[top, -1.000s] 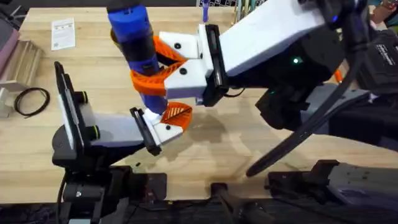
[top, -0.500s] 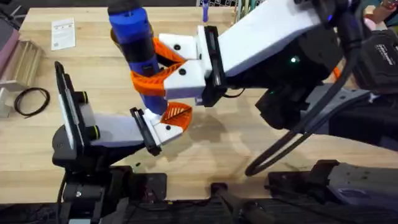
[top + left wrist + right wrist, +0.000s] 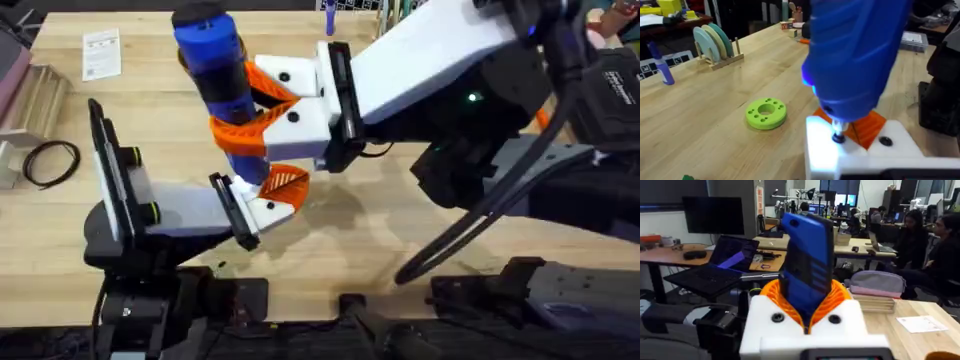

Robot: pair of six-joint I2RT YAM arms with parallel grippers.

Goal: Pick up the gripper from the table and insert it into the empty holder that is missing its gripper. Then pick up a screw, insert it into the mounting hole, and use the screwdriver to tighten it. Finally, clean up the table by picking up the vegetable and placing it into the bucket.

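Right now the screwdriver [image 3: 216, 62] stands nearly upright in the right hand [image 3: 262, 115], whose orange pads are clenched around its blue body. Its thin metal bit [image 3: 838, 136] comes down onto the white holder [image 3: 860, 152] of the left hand [image 3: 268, 195], with the tip sitting at a small dark spot on the block's face that looks like the mounting hole; a second dark hole [image 3: 885, 141] lies just beside it. An orange gripper [image 3: 284, 181] tip already sits against that white block, so by my reading the step in hand is tightening the screw. The left hand is clenched.

The main risk is the bit slipping off the screw head: the tool leans slightly, and any tilt between bit and hole could make it skate across the white face or cross-thread the screw. Pressing too hard could also shove the left hand downward toward the surface [image 3: 380, 240]. A lime-green ring disc [image 3: 766, 112] lies on the wood well apart, out of the way.
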